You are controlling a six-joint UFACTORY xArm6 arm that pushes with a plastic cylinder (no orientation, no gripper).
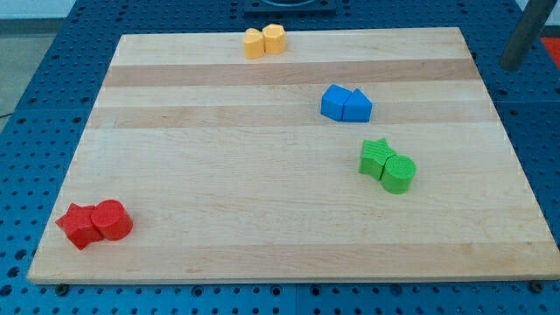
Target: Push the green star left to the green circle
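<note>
The green star (376,157) lies on the right half of the wooden board (262,175). The green circle (399,173) touches it on its lower right side, so the star stands to the upper left of the circle. My rod comes in at the view's top right corner, and my tip (511,64) is beyond the board's right edge, far above and to the right of both green blocks, touching no block.
Two blue blocks (346,103) sit together above the green pair. Two yellow blocks (264,41) sit at the board's top edge. A red star (80,227) and a red cylinder (113,220) sit at the bottom left corner.
</note>
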